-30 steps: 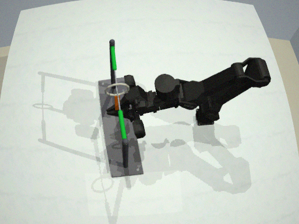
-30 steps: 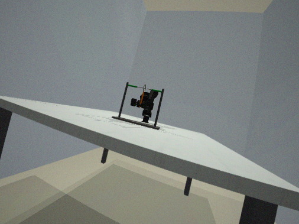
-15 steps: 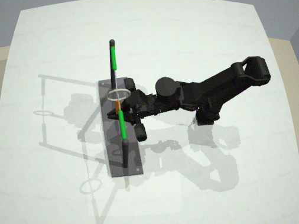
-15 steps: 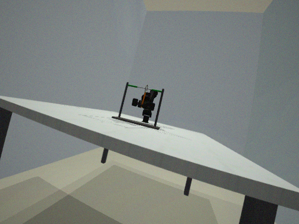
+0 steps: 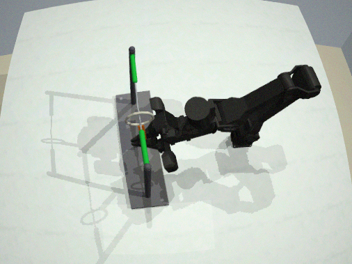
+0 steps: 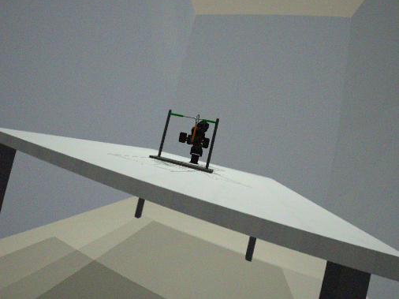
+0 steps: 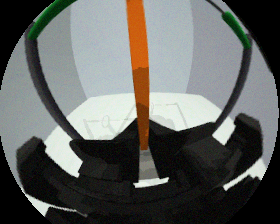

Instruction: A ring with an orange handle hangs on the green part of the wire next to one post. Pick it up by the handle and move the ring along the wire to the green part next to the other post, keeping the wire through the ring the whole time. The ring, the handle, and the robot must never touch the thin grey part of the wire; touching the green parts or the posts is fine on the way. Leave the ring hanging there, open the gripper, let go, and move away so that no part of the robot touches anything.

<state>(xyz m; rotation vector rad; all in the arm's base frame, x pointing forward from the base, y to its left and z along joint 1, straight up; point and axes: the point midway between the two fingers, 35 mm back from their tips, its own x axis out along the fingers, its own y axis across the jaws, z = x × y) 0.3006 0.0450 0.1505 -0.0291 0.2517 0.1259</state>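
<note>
A pale ring (image 5: 126,120) (image 6: 197,117) circles the thin grey wire (image 5: 138,96) about midway between the posts, just short of the near green part (image 5: 145,150) (image 6: 210,121). Whether the ring touches the wire I cannot tell. Its orange handle (image 5: 140,129) (image 6: 195,130) (image 7: 138,78) hangs down from it. My gripper (image 5: 145,135) (image 6: 195,135) (image 7: 140,120) is shut on the lower end of the handle, reaching in from the right side of the wire. The far green part (image 5: 133,68) (image 6: 177,114) (image 7: 59,8) lies next to the far post (image 5: 133,92) (image 6: 165,134).
The near post (image 5: 147,181) (image 6: 213,140) and the far post stand on a dark grey base plate (image 5: 157,191) (image 6: 169,160) on the white table (image 5: 243,33). My arm stretches from its base at the right (image 5: 243,138) to the wire.
</note>
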